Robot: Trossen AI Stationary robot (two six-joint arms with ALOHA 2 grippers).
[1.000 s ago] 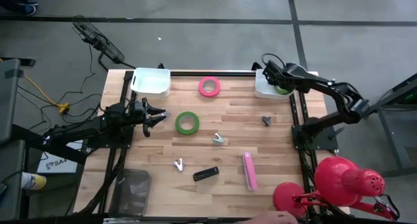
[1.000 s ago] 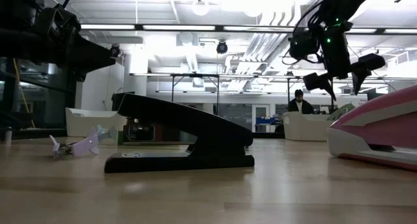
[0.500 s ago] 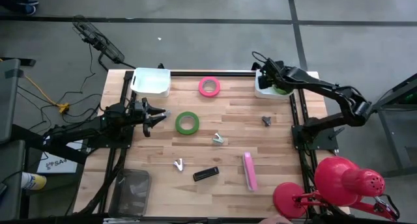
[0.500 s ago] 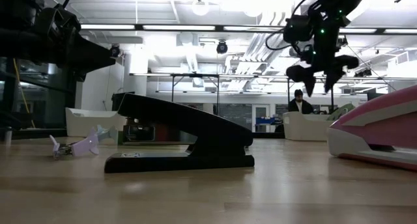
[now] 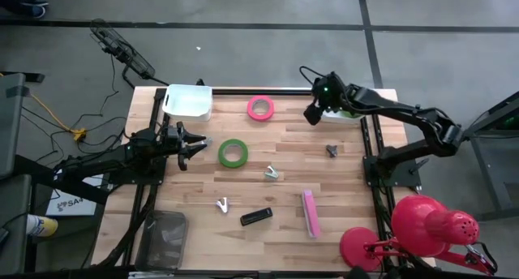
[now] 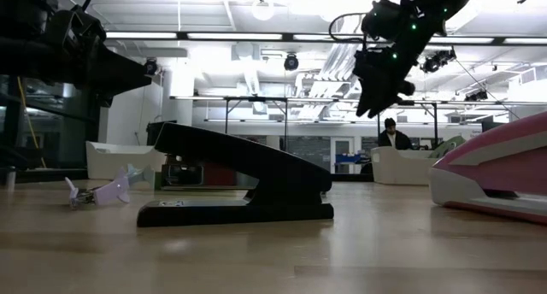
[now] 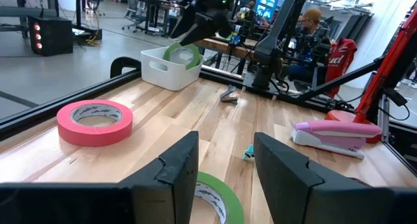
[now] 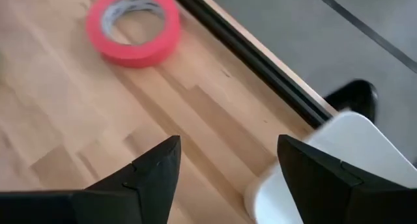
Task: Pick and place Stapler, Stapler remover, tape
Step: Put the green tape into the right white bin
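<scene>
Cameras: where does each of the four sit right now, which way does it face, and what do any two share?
High: overhead, straight down; both arms, left gripper beside green tape.
Low: table height, level across; black stapler, right gripper above.
Left wrist: past its fingers toward pink tape.
Right wrist: looking down; open fingers, white bin.
Shared: pink tape shows in both wrist views.

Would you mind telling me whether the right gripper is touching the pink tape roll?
Apart. The high view shows the right gripper well to the side of the pink tape roll, bare table between; its wrist view shows empty open jaws.
</scene>
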